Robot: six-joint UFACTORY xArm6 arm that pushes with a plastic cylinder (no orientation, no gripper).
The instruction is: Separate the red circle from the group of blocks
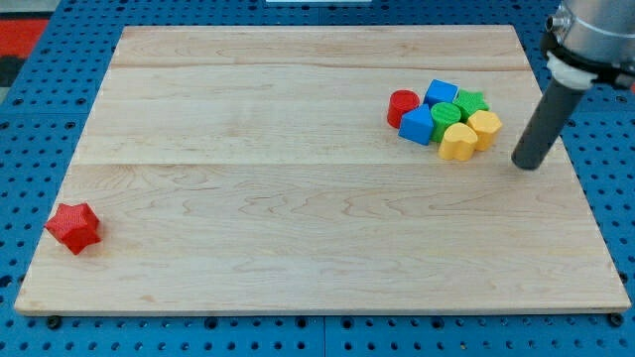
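Observation:
The red circle [402, 106] sits at the left end of a tight cluster at the view's upper right. Touching it are a blue block [418, 125] and another blue block [441, 93]. The cluster also holds a green round block [445, 114], a green star [472, 100], a yellow heart [457, 143] and a yellow hexagon [484, 129]. My tip [530, 164] rests on the board to the right of the cluster, a short gap from the yellow hexagon, on the far side from the red circle.
A red star-shaped block [73, 227] lies alone near the board's lower left corner. The wooden board [298, 198] lies on a blue pegboard [30, 149]. The board's right edge runs close beside my tip.

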